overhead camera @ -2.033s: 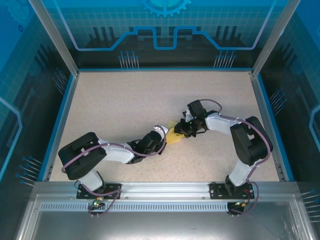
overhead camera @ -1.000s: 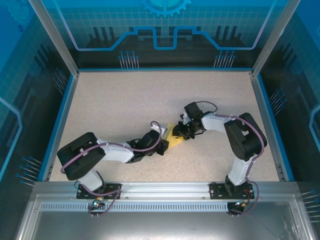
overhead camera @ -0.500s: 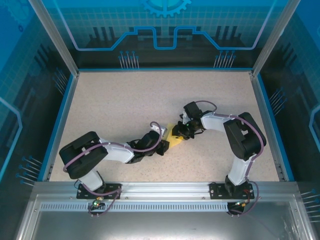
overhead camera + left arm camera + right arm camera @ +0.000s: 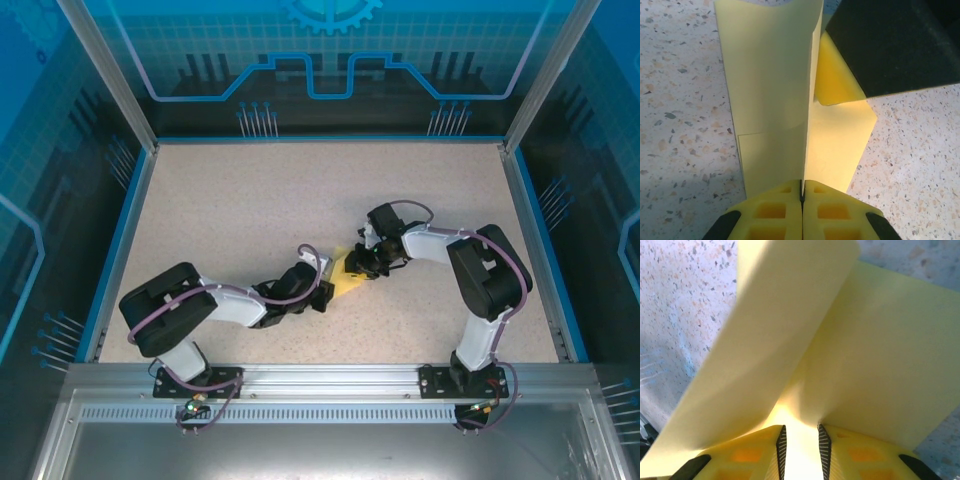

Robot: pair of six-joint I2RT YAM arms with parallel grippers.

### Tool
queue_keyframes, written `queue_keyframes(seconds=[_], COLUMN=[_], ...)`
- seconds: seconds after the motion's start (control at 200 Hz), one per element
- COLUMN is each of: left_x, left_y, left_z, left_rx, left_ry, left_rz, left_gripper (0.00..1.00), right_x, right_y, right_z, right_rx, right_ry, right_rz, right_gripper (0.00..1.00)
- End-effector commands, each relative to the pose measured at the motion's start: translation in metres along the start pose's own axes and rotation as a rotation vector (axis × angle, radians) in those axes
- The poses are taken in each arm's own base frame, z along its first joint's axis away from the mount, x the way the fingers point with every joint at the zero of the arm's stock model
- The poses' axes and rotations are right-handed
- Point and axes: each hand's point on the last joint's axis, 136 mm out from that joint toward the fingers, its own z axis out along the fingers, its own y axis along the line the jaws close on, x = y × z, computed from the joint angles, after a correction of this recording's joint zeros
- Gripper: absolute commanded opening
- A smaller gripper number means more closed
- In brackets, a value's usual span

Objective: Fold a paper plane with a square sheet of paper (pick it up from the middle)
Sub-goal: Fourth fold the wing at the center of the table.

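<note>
Since half a second earlier, the left gripper (image 4: 323, 288) had stayed closed; the arms had hardly shifted in the top view. Both grippers met at the yellow sheet (image 4: 350, 284), near the middle of the desk (image 4: 230, 200), the left one from the near-left, the right gripper (image 4: 363, 266) from the far-right.

Top view: the sheet was a small yellow patch between the two black heads; the state of the fingers was not readable from there.

Left wrist view: the left gripper's (image 4: 801, 192) fingers were pressed together with no gap. The sheet's (image 4: 770, 75) raised fold ran straight into the seam between them, so the sheet was pinched. The lower layer lay flat on the desk (image 4: 680, 75). One yellow pad of the right gripper (image 4: 832, 75) sat against the right face of the raised fold.

Right wrist view: the right gripper's (image 4: 800, 440) fingers stood a narrow gap apart, and the sheet's (image 4: 880, 350) crease ran down into that gap. I could not tell whether they were pressing on it. One flap stood up to the left and the other spread out to the right over the desk (image 4: 690, 290).
</note>
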Motion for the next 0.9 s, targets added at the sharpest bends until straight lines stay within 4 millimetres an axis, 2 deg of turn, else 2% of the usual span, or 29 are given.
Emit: queue_keyframes(seconds=[0.0, 0.185, 0.34, 0.4, 0.45, 0.65, 0.72, 0.895], left_x=[-0.007, -0.005, -0.002, -0.001, -0.002, -0.005, -0.004, -0.003], left_y=[-0.004, -0.008, -0.006, -0.007, -0.008, -0.01, -0.01, -0.01], left_z=[-0.003, -0.001, 0.002, 0.002, 0.001, 0.001, 0.002, 0.005], left_rx=[0.071, 0.117, 0.103, 0.106, 0.107, 0.1, 0.095, 0.098], left_ry=[0.004, 0.064, 0.089, 0.092, 0.096, 0.115, 0.125, 0.146], left_rz=[-0.061, -0.081, -0.106, -0.117, -0.129, -0.149, -0.158, -0.199], left_gripper=[0.05, 0.07, 0.06, 0.06, 0.06, 0.06, 0.05, 0.04], right_x=[0.012, 0.01, -0.009, -0.011, -0.008, 0.021, 0.022, 0.017], right_y=[-0.009, -0.013, 0.023, 0.037, 0.042, 0.024, 0.017, 0.015], right_z=[0.006, 0.0, -0.024, -0.033, -0.038, -0.03, -0.031, -0.027], right_rx=[0.033, 0.06, -0.041, -0.079, -0.078, 0.01, 0.034, 0.033], right_ry=[0.075, 0.064, -0.023, -0.046, -0.053, -0.046, -0.067, -0.093], right_rz=[-0.068, -0.126, -0.184, -0.201, -0.199, -0.106, -0.08, -0.063], right_gripper=[0.27, 0.29, 0.31, 0.31, 0.31, 0.23, 0.21, 0.2])
